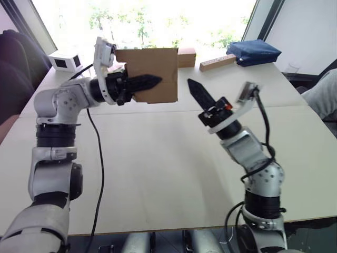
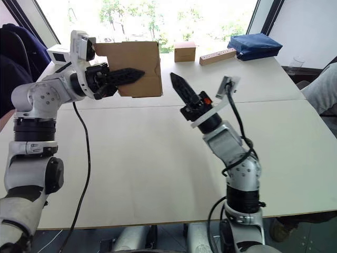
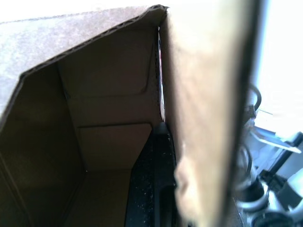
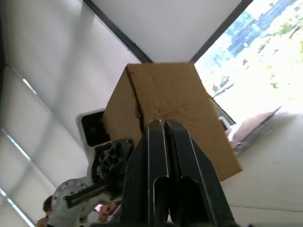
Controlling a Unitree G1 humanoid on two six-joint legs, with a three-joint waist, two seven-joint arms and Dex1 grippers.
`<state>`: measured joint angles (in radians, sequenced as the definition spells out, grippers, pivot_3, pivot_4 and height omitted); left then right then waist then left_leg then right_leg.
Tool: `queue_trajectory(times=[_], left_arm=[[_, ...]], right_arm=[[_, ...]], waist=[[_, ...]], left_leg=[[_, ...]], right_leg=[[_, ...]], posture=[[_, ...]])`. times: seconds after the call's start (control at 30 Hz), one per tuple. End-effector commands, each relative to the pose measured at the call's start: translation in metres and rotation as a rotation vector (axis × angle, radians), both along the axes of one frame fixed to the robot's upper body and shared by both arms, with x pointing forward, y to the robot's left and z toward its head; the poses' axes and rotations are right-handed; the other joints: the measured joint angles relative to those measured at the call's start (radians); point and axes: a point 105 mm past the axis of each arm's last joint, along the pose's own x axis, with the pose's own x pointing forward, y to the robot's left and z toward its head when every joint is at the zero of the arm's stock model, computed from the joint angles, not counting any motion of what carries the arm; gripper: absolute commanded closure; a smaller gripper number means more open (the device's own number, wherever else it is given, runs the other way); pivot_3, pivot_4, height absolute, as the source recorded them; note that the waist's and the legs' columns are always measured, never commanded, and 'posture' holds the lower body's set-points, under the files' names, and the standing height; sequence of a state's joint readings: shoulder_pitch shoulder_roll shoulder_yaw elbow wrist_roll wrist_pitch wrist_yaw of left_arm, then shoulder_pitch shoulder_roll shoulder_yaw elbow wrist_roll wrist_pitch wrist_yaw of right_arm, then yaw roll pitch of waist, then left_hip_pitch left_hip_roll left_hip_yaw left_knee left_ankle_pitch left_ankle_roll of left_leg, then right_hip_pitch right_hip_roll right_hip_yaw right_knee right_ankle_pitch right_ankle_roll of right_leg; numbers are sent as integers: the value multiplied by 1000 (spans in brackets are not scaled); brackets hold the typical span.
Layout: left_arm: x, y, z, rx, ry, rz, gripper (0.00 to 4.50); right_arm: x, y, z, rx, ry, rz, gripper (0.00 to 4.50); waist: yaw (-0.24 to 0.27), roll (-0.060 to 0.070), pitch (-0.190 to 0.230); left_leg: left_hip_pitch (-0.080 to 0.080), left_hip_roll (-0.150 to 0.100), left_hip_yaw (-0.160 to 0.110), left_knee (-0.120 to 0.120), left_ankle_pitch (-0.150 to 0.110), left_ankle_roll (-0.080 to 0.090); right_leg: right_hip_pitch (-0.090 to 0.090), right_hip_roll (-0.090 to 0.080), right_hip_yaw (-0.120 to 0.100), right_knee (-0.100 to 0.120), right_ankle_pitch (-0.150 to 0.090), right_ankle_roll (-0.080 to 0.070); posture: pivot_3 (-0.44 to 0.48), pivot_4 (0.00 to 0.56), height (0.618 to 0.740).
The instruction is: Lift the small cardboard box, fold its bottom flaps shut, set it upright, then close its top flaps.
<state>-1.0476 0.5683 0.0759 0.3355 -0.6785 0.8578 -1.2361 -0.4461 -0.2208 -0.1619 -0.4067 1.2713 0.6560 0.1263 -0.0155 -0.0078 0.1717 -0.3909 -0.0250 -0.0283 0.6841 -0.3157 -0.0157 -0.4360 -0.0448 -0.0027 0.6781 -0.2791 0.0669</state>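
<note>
The small cardboard box [image 1: 152, 60] is plain brown and hangs lifted above the far middle of the white table [image 1: 158, 158]. My left gripper [image 1: 158, 80] is shut on one of its walls, with one black finger lying across the outer face. The other finger [image 3: 156, 179] sits inside the box, whose folded inner flaps [image 3: 111, 142] show in the left wrist view. My right gripper [image 1: 191, 83] is shut and empty, a short gap to the right of the box, its tip pointing at the box's side [image 4: 165, 90].
A white box with dark panels [image 1: 66, 60] stands at the far left. Behind the held box sit a small tan cube [image 1: 186, 57], a wooden block [image 1: 217, 62] and a blue bag [image 1: 254, 51]. A person's knee [image 1: 324, 95] shows at the right edge.
</note>
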Motion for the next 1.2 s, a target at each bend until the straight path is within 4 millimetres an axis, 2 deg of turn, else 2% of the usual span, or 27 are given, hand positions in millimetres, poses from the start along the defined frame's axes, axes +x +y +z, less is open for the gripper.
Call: queue_trajectory(times=[0.03, 0.17, 0.33, 0.47, 0.63, 0.8, 0.97, 1.2], left_arm=[[13, 2, 9, 173, -162, 137, 4500], [9, 0, -18, 530, -188, 66, 4500], [-13, -7, -33, 937, -222, -141, 4500], [-19, -10, -55, 1185, -262, -206, 4500], [-37, -28, -85, 1283, -155, -266, 4500], [-30, -39, -117, 1342, -92, -173, 4500], [-33, -54, -122, 1341, -82, -155, 4500], [-49, -53, -128, 1353, -85, -214, 4500]], right_arm=[[-9, -16, -14, -313, -57, -59, 4478], [-24, -31, -29, -579, -83, -55, 4478], [-62, -29, -49, -992, -137, 116, 4478], [-78, -29, -59, -1169, -164, 193, 4478], [-86, -29, -74, -1302, -191, 190, 4478], [-83, -28, -82, -1297, -194, 138, 4478], [-80, -28, -90, -1287, -179, 105, 4478], [-72, -24, -89, -1276, -181, 81, 4478]], waist=[[3, 0, 0], [-1, 0, 0], [1, 0, 1], [4, 0, 1], [6, -1, 2], [5, -2, 2], [5, -2, 2], [5, -1, 2]], left_leg=[[0, 0, 0, 0, 0, 0], [0, 0, 0, -1, -1, 2], [-1, 1, 0, -1, -1, 2], [1, 1, -1, 0, -2, 4], [0, 1, -1, 1, -3, 5], [0, 1, -1, 1, -3, 5], [0, 1, -1, 1, -2, 5], [1, 1, -1, 1, -2, 5]], right_leg=[[0, 0, 0, 0, 0, 0], [1, 1, 0, -3, 0, 0], [3, 3, 0, -8, 0, 0], [8, 4, 0, -13, 0, 0], [8, 3, 0, -13, 0, 0], [8, 3, 0, -13, 0, 0], [8, 3, 0, -13, 0, 0], [8, 3, 0, -12, 0, 0]], posture=[[0, 150, 740], [0, 150, 740], [0, 150, 740], [0, 150, 740], [0, 150, 740], [0, 150, 740], [0, 150, 740], [0, 150, 740]])
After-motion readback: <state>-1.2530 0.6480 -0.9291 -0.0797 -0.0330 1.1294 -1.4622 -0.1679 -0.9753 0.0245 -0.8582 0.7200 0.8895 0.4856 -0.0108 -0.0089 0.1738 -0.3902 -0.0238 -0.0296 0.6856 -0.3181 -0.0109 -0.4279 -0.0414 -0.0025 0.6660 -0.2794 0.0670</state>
